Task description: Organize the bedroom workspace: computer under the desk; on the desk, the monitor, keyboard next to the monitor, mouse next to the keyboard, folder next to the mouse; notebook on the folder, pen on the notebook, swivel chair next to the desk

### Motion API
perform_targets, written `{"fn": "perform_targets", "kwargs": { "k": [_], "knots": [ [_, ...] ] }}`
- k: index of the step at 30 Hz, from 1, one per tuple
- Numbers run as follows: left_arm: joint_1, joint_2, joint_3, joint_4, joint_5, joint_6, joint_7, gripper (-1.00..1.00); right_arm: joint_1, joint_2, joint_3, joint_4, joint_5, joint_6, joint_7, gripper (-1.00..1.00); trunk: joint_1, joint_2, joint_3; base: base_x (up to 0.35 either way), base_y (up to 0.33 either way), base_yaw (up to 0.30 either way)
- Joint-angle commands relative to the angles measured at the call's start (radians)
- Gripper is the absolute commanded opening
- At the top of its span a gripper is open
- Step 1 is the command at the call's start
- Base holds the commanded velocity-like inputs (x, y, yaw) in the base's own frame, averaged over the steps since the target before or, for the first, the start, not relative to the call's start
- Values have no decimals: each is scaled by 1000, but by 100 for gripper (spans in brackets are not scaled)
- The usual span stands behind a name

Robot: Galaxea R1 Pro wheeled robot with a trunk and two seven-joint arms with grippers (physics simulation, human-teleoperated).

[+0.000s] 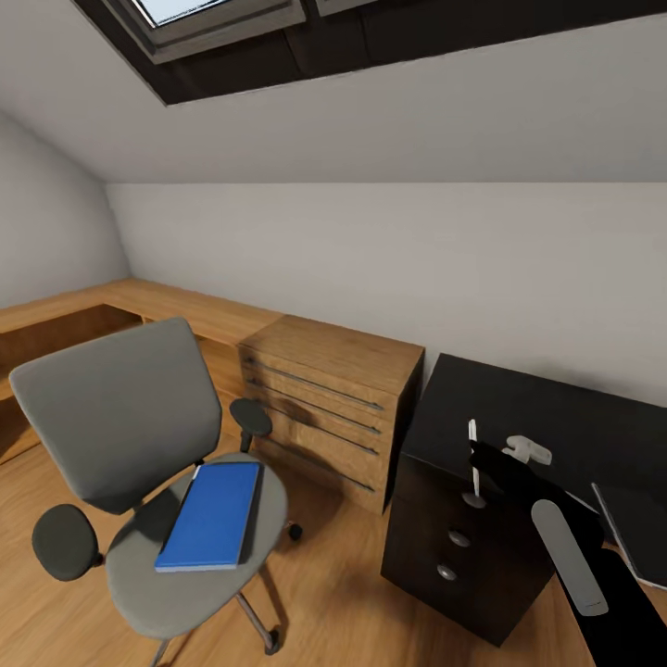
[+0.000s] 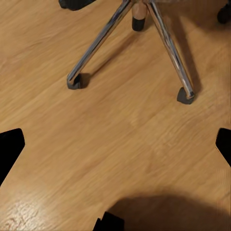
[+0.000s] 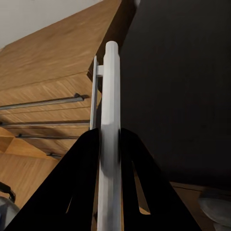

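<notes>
Right pincer (image 3: 109,144) clamped around pen (image 3: 109,96).

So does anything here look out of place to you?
Yes: a blue folder lies flat on the seat of the swivel chair, an odd spot for paperwork. The chair stands away from the black desk, nearer a wooden dresser. The right gripper holds a white pen roughly level.
</notes>
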Motion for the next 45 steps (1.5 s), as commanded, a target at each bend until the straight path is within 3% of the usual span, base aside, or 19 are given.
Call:
{"fn": "perform_targets", "kwargs": {
  "k": [1,5,8,9,11,15,16,21,26,27,30,34,35,37,40,42,45],
  "knots": [
    [0,2,-6,-1,11,-5,8,100,0,0,0,-2,-12,4,-6,-100,0,0,-1,37,0,0],
    [0,21,5,74,13,-18,9,100,0,0,0,-3,-12,8,-6,-100,0,0,-1,11,0,0],
    [0,50,6,150,13,-124,8,100,0,0,0,-3,-12,9,-6,-100,0,0,-1,2,0,0],
    [0,61,6,185,14,-192,8,100,0,0,0,-4,-12,10,-5,-100,0,0,-1,0,0,0],
    [0,89,7,270,18,-414,10,100,0,0,1,-5,-13,12,-5,-100,0,0,-1,0,0,0],
    [0,121,8,298,36,-556,10,100,0,2,3,-4,-11,10,-6,-100,0,0,-1,0,0,0],
    [0,133,7,308,70,-626,11,100,0,2,4,-3,-10,9,-8,-100,0,0,-1,0,0,0],
    [0,134,6,312,93,-654,11,100,-1,3,2,2,-9,9,-32,-100,0,0,-1,1,0,0],
    [0,137,8,313,99,-660,12,100,-20,11,6,78,-12,-4,-153,-100,0,0,-1,143,0,0],
    [0,137,8,313,99,-661,13,100,-75,12,6,126,-12,-7,-169,-100,0,0,-1,100,0,0],
    [0,137,8,313,99,-660,14,100,-148,13,6,191,-10,-7,-176,-100,0,0,-1,57,0,0],
    [0,136,8,320,99,-660,15,100,-306,15,10,377,-8,-10,-180,-100,0,0,-1,18,0,0],
    [0,134,7,328,99,-660,15,100,-425,20,12,536,3,-20,-180,-100,0,0,-1,4,0,0],
    [0,133,7,330,98,-661,16,100,-499,21,12,636,16,-32,-181,-100,0,0,-1,2,0,0],
    [0,133,7,331,98,-660,16,100,-590,22,12,781,43,-67,-181,-100,0,0,-1,0,0,0],
    [0,133,7,331,98,-660,16,100,-657,23,12,915,82,-145,-181,-100,0,0,-1,0,0,0],
    [0,133,6,332,98,-660,15,100,-690,29,13,998,125,-238,-181,-100,0,0,-1,0,0,0]
  ]
}}
